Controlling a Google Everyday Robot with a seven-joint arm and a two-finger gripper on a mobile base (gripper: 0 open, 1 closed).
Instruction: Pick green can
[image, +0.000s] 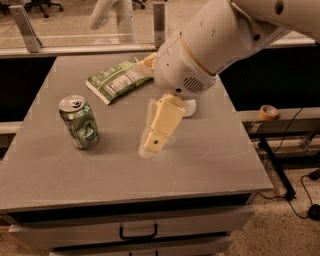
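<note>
The green can stands upright on the left part of the grey table. It is dented, with a silver top and pull-tab. My gripper hangs over the middle of the table, to the right of the can and apart from it. It is open and empty. One cream finger points down toward the table top. The other finger peeks out behind the white wrist, near the snack bag.
A flat green snack bag lies at the back of the table. The clear bottle is mostly hidden behind my arm. A tape roll sits on a ledge at right. Drawers are below the table front.
</note>
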